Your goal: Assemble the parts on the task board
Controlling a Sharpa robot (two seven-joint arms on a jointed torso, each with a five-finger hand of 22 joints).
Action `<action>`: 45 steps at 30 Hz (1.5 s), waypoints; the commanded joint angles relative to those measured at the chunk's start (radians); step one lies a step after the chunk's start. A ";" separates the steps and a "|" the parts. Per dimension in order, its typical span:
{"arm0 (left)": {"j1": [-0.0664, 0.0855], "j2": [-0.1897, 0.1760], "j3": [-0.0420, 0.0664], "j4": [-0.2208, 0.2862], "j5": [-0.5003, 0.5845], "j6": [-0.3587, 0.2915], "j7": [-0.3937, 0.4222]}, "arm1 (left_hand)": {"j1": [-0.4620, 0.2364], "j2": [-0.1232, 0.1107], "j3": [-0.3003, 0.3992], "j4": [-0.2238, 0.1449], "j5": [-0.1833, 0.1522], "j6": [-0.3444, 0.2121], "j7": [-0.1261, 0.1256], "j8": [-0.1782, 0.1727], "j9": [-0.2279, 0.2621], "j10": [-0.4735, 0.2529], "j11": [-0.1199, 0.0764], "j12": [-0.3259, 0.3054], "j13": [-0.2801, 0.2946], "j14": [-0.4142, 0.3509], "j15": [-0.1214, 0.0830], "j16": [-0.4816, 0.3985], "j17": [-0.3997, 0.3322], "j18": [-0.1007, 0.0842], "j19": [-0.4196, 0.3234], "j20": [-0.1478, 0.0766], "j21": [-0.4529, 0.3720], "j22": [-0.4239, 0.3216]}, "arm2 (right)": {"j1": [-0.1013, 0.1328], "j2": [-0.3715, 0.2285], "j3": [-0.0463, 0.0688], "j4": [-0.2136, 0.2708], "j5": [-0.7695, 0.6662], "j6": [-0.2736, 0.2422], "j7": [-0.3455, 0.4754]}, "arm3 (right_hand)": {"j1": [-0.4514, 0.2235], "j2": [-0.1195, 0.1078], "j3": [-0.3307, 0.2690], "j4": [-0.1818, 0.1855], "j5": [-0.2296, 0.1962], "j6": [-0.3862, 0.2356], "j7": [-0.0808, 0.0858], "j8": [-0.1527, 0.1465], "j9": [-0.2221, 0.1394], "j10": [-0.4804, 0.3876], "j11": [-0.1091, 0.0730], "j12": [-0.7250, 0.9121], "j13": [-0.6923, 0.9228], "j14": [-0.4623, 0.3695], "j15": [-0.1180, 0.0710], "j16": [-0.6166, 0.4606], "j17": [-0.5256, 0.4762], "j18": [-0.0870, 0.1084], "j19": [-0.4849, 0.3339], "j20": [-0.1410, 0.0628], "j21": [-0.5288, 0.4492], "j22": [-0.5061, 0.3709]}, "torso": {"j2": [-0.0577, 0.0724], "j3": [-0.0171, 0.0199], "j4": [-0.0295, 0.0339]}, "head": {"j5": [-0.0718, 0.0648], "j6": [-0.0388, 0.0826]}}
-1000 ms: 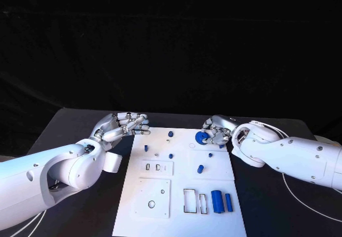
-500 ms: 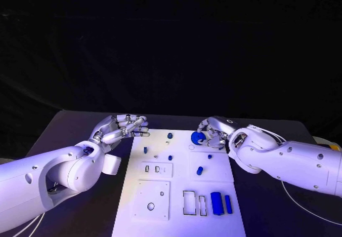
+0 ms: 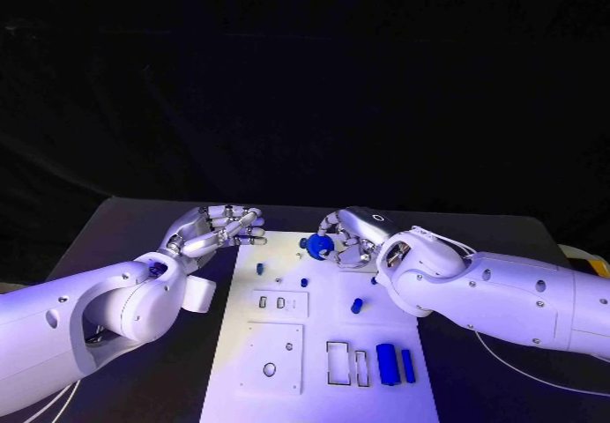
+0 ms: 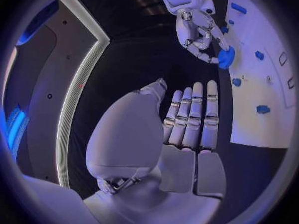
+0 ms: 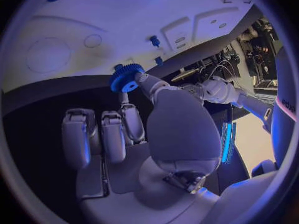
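Blue gear [image 3: 316,248] sat pinched in the right hand [image 3: 345,236] above the far end of the white board [image 3: 318,352], mid-carry by the look, next needing lining up over its post, while the left hand [image 3: 219,229] idled beside, fingers nearly straight, empty.

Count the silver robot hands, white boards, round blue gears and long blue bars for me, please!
Silver many-fingered robot hands: 2, the left hand and the right hand
White flat task board: 1
Round blue toothed gear: 1
Long blue bars: 2
Total: 6
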 commanded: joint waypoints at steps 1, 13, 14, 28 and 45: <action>0.001 0.003 0.001 0.001 0.002 0.021 0.003 | -0.008 0.000 0.004 -0.001 -0.007 -0.001 0.010 -0.004 0.000 0.007 0.000 -0.004 0.001 -0.001 0.004 -0.006 0.001 0.020 0.002 0.002 0.000 -0.001 | -0.001 0.021 -0.002 -0.019 -0.042 -0.009 -0.023 | -0.006 0.001 0.007 -0.002 0.001 0.036 -0.034 0.008 0.016 0.006 0.000 0.001 0.009 0.098 -0.008 0.004 0.232 -0.015 0.025 -0.005 0.003 0.156 | 0.002 -0.0008 0.0006 | 0.005 0.001; 0.001 0.007 0.001 0.004 0.002 0.024 0.002 | -0.009 -0.001 0.005 -0.001 -0.007 -0.001 0.010 -0.005 -0.001 0.007 0.000 -0.006 0.001 -0.003 0.005 -0.008 0.002 0.020 0.002 0.002 -0.001 -0.002 | -0.022 0.119 -0.010 -0.102 -0.038 0.014 -0.026 | -0.011 0.001 0.011 -0.001 0.004 0.032 -0.032 0.005 0.016 0.003 0.001 -0.001 0.007 0.097 -0.008 0.004 0.229 -0.014 0.023 -0.005 0.001 0.154 | 0.002 -0.0008 0.0012 | 0.011 -0.011; 0.001 0.007 0.001 0.005 0.002 0.024 0.001 | -0.009 -0.001 0.005 -0.001 -0.007 -0.001 0.010 -0.005 -0.001 0.007 0.000 -0.006 0.001 -0.003 0.005 -0.008 0.002 0.020 0.002 0.002 -0.001 -0.002 | -0.023 0.124 -0.010 -0.108 -0.038 0.016 -0.026 | -0.011 0.001 0.011 -0.001 0.004 0.032 -0.032 0.005 0.016 0.003 0.001 -0.001 0.007 0.097 -0.008 0.004 0.229 -0.014 0.023 -0.005 0.001 0.154 | 0.002 -0.0003 0.0002 | 0.012 -0.011; 0.002 0.007 0.001 0.007 0.002 0.025 0.001 | -0.009 -0.001 0.005 -0.001 -0.007 -0.001 0.010 -0.005 -0.001 0.007 0.000 -0.006 0.001 -0.003 0.005 -0.008 0.002 0.020 0.002 0.002 -0.001 -0.002 | -0.038 0.172 -0.011 -0.169 -0.035 0.032 -0.024 | -0.017 -0.002 0.016 -0.001 0.005 0.024 -0.030 -0.001 0.015 0.000 0.003 -0.004 0.006 0.097 -0.006 0.003 0.228 -0.013 0.020 -0.004 -0.003 0.150 | 0.001 0.0008 -0.0011 | 0.014 -0.019; 0.002 0.006 0.001 0.008 0.002 0.025 -0.002 | -0.009 -0.002 0.007 -0.002 -0.007 -0.002 0.010 -0.006 -0.001 0.008 0.000 -0.010 0.001 -0.005 0.005 -0.010 0.004 0.020 0.000 0.003 -0.002 -0.003 | -0.043 0.191 -0.013 -0.199 -0.015 0.061 -0.010 | -0.092 -0.036 -0.025 0.028 -0.041 -0.081 0.006 -0.082 0.003 -0.045 0.037 -0.038 -0.028 0.095 0.023 0.001 0.219 -0.008 0.005 0.022 -0.021 0.134 | 0.000 0.0011 -0.0034 | 0.016 -0.020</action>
